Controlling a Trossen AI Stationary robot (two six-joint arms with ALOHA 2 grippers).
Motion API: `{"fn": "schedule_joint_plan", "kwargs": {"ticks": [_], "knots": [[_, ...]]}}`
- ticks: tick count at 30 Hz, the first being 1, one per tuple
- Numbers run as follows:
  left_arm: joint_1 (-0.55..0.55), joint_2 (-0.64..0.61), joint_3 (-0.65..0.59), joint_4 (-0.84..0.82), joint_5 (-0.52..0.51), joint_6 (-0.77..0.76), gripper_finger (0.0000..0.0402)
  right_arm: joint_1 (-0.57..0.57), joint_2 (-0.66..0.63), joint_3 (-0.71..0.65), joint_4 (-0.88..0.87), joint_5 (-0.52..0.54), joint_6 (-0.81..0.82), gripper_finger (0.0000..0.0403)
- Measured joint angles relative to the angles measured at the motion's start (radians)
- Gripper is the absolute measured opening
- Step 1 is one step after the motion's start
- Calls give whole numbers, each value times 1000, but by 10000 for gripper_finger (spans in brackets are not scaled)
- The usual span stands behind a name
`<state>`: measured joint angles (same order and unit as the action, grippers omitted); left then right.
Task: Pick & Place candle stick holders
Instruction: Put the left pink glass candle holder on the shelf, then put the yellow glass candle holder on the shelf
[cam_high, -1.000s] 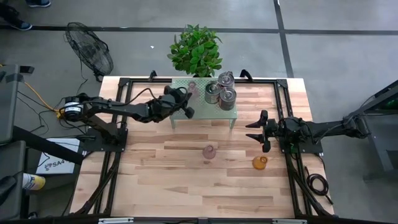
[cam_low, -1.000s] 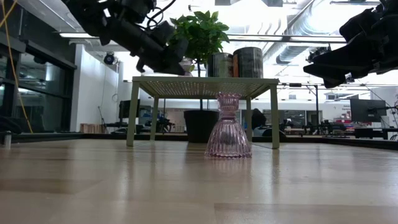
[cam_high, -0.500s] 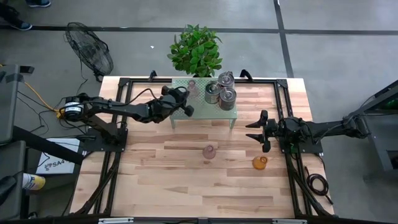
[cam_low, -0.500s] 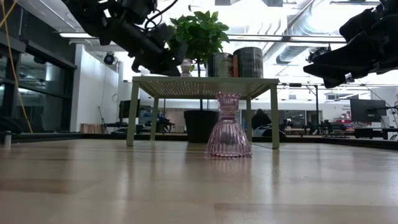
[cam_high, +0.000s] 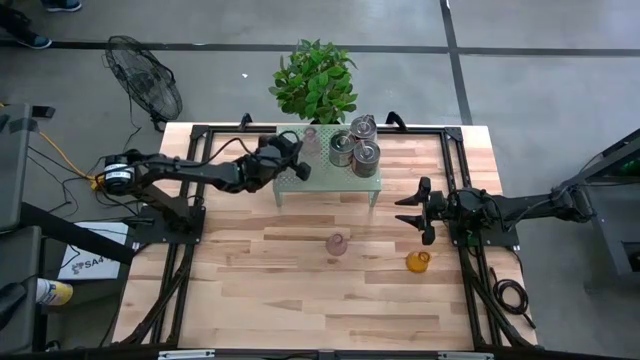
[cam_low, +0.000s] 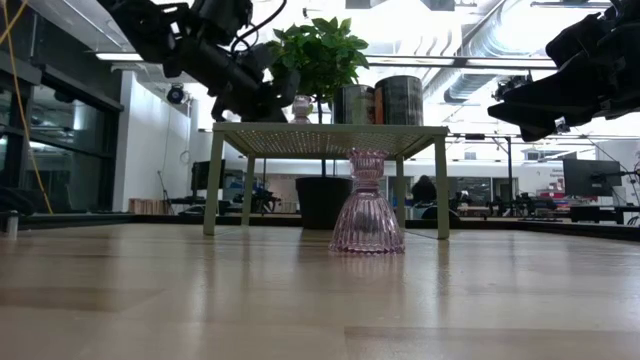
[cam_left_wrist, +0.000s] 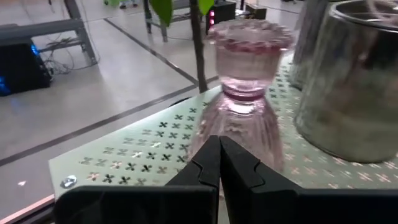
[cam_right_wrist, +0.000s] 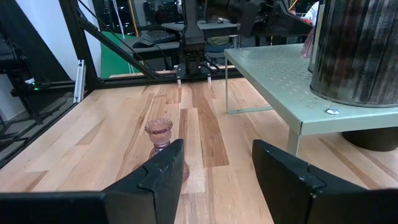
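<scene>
A green perforated shelf (cam_high: 330, 176) stands at the table's far middle. On it stand three silver holders (cam_high: 342, 148) and one pink glass holder (cam_high: 309, 137), upright on its base (cam_left_wrist: 239, 134). My left gripper (cam_high: 298, 153) is shut, with its fingertips (cam_left_wrist: 219, 155) just in front of that holder's lower body. A second pink holder (cam_high: 337, 243) stands on the table, also in the low view (cam_low: 368, 205). An amber holder (cam_high: 418, 261) stands to its right. My right gripper (cam_high: 418, 210) is open and empty at the table's right, above the amber holder. My left gripper's shut fingertips (cam_left_wrist: 211, 163) stand level at the lower body (cam_left_wrist: 249, 140) of the pink holder on the shelf, coming from the table's left. I cannot tell whether they touch it. The holder stands upright on the shelf.
A potted plant (cam_high: 315, 80) stands behind the shelf, beyond the table's far edge. Black frame rails (cam_high: 190, 215) run along the table's left and right sides. The near half of the table (cam_high: 300, 300) is bare wood.
My left gripper has drawn back a little toward the table's left and far edge. The pink holder on the shelf was hidden behind it in the low view. It now shows there, standing upright.
</scene>
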<state>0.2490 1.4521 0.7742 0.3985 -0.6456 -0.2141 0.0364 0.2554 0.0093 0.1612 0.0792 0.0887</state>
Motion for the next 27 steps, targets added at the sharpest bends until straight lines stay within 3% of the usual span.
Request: {"fn": "schedule_joint_plan", "kwargs": {"ticks": [9,22,27], "knots": [[41,1,0,17,115,-4,0,0,0,0,0,0,0,185],[19,-38,0,-3,86,53,0,0,0,0,0,0,0,185],[-58,-131,0,-135,38,73,0,0,0,0,0,0,0,185]]}}
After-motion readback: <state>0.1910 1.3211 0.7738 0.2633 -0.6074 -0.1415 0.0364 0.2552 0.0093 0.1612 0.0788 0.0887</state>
